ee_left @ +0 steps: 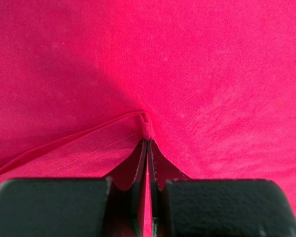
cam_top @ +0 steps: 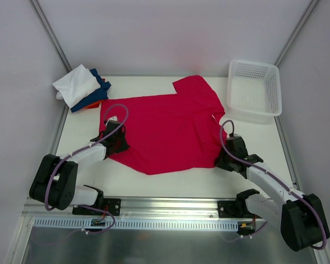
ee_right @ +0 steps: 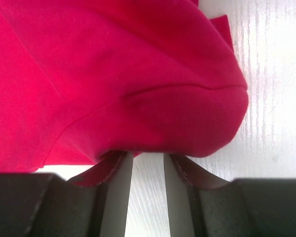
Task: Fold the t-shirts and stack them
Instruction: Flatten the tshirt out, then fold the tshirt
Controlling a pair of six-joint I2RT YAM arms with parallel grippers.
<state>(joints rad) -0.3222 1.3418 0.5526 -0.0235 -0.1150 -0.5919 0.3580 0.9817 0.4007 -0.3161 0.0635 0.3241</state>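
Shirts first: at the far left back corner of the table (cam_top: pixel 176 184) sits a folded pile (cam_top: pixel 82 89), white on top, dark blue and a sliver of orange beneath. That part looks done.

Now the left claw (ee_left: pixel 147 142), down at the left edge of the red shirt (cam_top: pixel 165 129). Its fingers are pressed together, with a small tuck of hem nipped between the tips.

Across the middle, the red shirt lies spread open and rumpled, one sleeve poking toward the back. I can make out no fold in it.

On to the right claw (ee_right: pixel 148 159) at the shirt's right edge. Its fingers are spread, bare table shows in the gap, and cloth bulges just past the tips but isn't gripped.

Far right, a white basket (cam_top: pixel 254 91) stands just beside the shirt's back corner.

My read is that three shirts are stacked and the red one has everything left. The right side needs a grip, then come the folds, then the carry over to the pile.
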